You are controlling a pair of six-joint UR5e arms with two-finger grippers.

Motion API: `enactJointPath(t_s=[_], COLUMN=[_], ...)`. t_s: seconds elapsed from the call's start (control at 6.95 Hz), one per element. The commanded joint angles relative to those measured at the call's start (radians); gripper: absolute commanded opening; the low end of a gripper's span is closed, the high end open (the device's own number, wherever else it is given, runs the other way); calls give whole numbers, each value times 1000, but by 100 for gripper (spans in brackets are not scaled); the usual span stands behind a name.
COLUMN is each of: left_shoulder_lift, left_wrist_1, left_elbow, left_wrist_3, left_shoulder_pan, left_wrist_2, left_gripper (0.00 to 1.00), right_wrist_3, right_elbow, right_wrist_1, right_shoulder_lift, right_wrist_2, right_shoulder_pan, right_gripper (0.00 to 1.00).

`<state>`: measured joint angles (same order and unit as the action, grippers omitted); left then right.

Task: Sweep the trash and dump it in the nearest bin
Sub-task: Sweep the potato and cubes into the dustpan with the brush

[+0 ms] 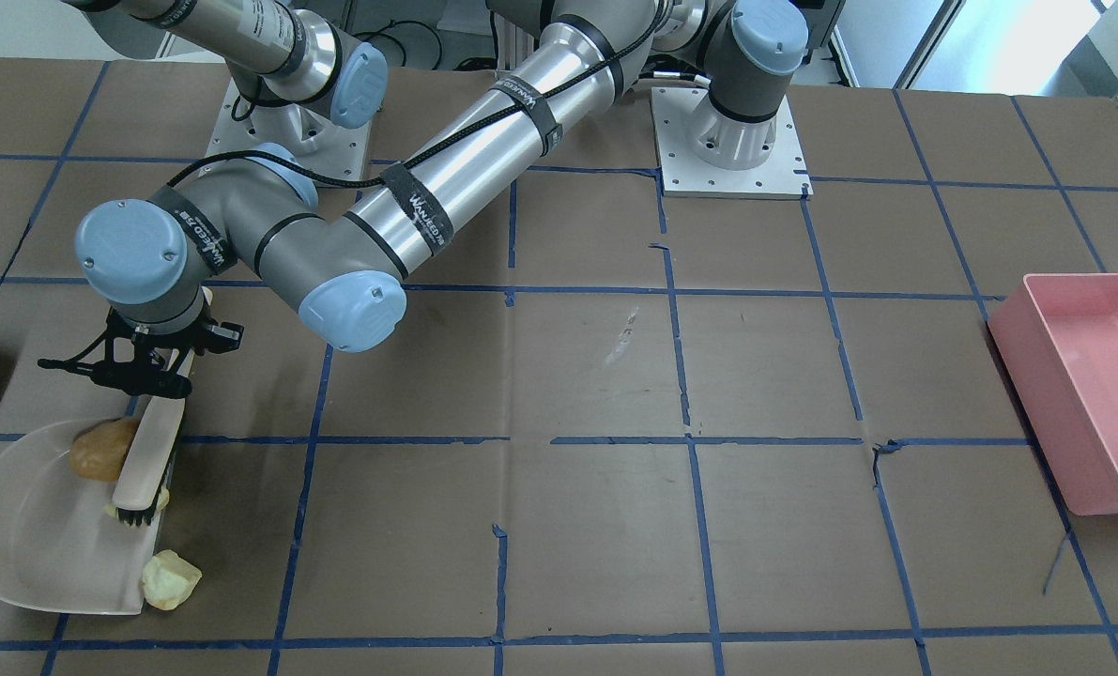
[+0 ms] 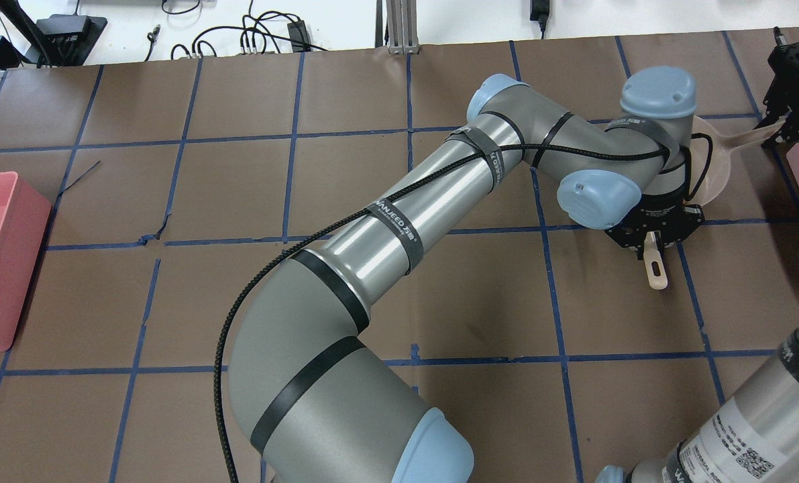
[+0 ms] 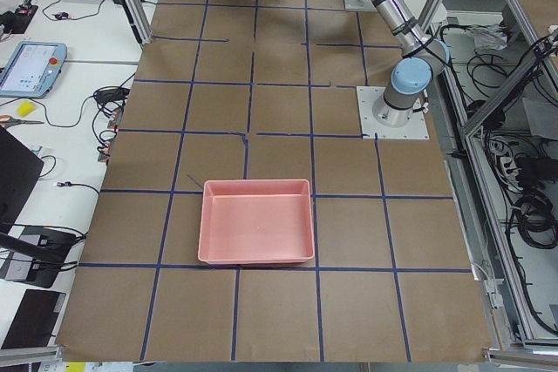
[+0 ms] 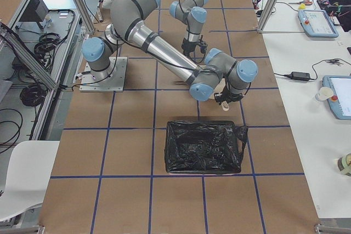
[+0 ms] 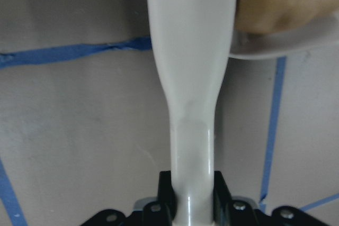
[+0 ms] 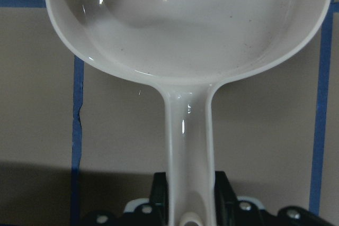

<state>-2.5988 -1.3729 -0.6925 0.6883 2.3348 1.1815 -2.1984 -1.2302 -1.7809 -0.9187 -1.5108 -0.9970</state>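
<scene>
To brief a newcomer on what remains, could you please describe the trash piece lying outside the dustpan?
On the table, at the end opposite the pink bin, lies the white dustpan. Right beside its open lip sits a pale yellow-green chunk. Unlike the tan lump in the pan and the second chunk under the brush, it lies bare on the table.

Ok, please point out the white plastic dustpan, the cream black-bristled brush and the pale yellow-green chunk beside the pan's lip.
White plastic dustpan (image 1: pixel 40 546): front-facing view, bare floor.
Cream black-bristled brush (image 1: pixel 150 449): front-facing view, handle.
Pale yellow-green chunk (image 1: pixel 171 579): front-facing view, its middle.
</scene>
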Motion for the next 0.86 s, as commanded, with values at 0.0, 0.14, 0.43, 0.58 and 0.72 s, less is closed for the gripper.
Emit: enactJointPath(t_s=[0.0, 0.14, 0.43, 0.58, 0.72], left_shoulder_lift=[9, 20, 60, 54, 37], left_wrist_1=[1, 1, -12, 0, 0], left_elbow=[19, 16, -12, -16, -31], left_wrist_3=[57, 57, -77, -101, -151], left_shoulder_pan=[11, 9, -26, -88, -125], left_wrist_2=[1, 12, 73, 69, 67], left_gripper=[12, 12, 12, 12, 12], right_wrist_3=[0, 0, 0, 0, 0], right_elbow=[0, 0, 0, 0, 0], right_wrist_1=[0, 0, 6, 9, 9], right_shoulder_lift=[1, 1, 1, 1, 1], right_wrist_2=[0, 0, 1, 1, 1], right_shoulder_pan=[0, 0, -2, -2, -2], right_gripper=[0, 1, 1, 1, 1])
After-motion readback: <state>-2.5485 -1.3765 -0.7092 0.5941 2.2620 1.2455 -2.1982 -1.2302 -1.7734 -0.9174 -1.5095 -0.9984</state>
